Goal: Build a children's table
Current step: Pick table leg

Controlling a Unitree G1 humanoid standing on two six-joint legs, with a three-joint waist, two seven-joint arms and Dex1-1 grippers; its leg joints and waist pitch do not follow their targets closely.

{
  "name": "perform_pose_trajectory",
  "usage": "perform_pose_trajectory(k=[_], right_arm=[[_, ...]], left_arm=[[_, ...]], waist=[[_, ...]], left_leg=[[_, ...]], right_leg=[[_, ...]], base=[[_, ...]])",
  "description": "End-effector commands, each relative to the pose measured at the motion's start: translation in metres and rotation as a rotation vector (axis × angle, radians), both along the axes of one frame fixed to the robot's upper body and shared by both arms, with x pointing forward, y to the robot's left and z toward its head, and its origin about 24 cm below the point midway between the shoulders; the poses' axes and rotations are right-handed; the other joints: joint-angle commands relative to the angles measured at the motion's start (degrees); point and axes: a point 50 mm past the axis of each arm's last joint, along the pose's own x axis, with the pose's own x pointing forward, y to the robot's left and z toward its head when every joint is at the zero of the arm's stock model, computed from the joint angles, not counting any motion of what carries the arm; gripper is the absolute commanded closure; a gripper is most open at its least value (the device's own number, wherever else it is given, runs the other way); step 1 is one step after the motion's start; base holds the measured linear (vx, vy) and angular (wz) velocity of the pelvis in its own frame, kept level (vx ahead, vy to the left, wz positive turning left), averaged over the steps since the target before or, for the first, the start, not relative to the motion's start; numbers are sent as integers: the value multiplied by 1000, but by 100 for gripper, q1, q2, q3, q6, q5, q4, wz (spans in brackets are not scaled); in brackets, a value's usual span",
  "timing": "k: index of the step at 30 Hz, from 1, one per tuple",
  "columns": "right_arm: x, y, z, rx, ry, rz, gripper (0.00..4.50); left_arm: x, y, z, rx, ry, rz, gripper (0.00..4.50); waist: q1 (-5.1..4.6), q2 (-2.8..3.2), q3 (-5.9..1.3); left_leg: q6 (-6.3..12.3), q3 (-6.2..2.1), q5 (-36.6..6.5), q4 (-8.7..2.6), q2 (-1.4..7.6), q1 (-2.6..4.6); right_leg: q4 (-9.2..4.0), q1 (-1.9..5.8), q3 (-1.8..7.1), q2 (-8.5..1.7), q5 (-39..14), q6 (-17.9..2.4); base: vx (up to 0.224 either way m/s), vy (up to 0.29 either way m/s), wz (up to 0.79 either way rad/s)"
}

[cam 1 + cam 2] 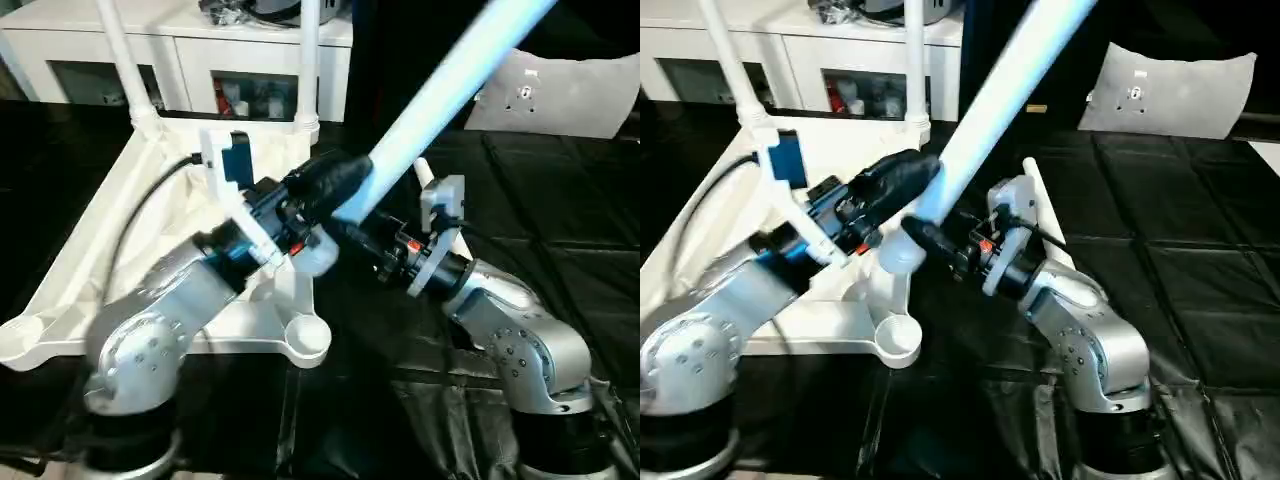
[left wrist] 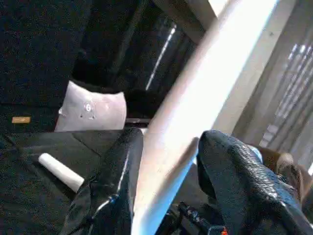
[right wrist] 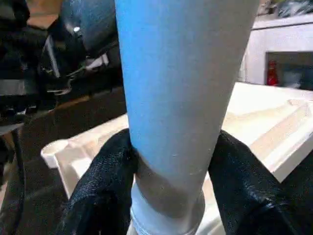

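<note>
Both grippers are on the same white tube leg [image 1: 455,75] right now. The left gripper [image 1: 335,180] has its two black fingers [image 2: 115,186] closed against the tube from either side, gripping it low down. The right gripper [image 3: 168,181] is clamped on too, just below the left one and near the tube's bottom end, with its black pads [image 3: 105,186] pressed to both sides.

From the grippers the leg slants up and away toward the robot's right. Its lower end has a slightly wider collar and sits just past the right gripper's fingers, above the edge of the tabletop [image 1: 120,250]. It's hard to say whether the end is touching the plastic or hanging a bit over it.

The tabletop lies upside down on the black surface [image 1: 560,200], mostly under and to the left of the left gripper. One round corner socket [image 1: 307,338] sits open, just on the near side of the grippers. Two more legs [image 1: 125,60] already stand upright in the far corners beyond the left gripper.

Another loose leg [image 2: 61,171] lies flat on the black surface, past the grippers. A white cabinet [image 1: 190,60] stands behind the table, and a light grey panel [image 1: 1170,90] rests beyond the right gripper.
</note>
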Motion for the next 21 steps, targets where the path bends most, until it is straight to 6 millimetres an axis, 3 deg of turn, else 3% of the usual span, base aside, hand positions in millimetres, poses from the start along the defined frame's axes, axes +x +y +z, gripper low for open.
perform_pose_trajectory(k=[1,5,8,21], right_arm=[[-4,4,3,-22,-39,24,264],[-6,8,1,-52,-44,39,264],[-7,11,1,-57,-47,41,264],[-7,15,1,-66,-54,35,264]], left_arm=[[2,-4,-2,75,-21,24,191],[5,-7,-9,156,-47,53,186],[11,-5,-13,190,-39,123,256],[12,-3,-30,282,-11,197,256]], waist=[[-12,-31,-324],[-8,-25,-323],[-18,-26,-328],[-26,-35,-337]], left_leg=[[-107,-72,-573,-416,329,63],[-128,-73,-614,-420,333,71],[-164,-64,-619,-416,329,70],[-128,-60,-547,-400,334,69]], right_leg=[[-465,205,241,-459,-176,-691],[-465,204,239,-462,-207,-698],[-458,205,245,-468,-167,-710],[-426,208,236,-472,41,-855]], base=[[0,0,0],[0,0,0],[0,0,0],[0,0,0]])
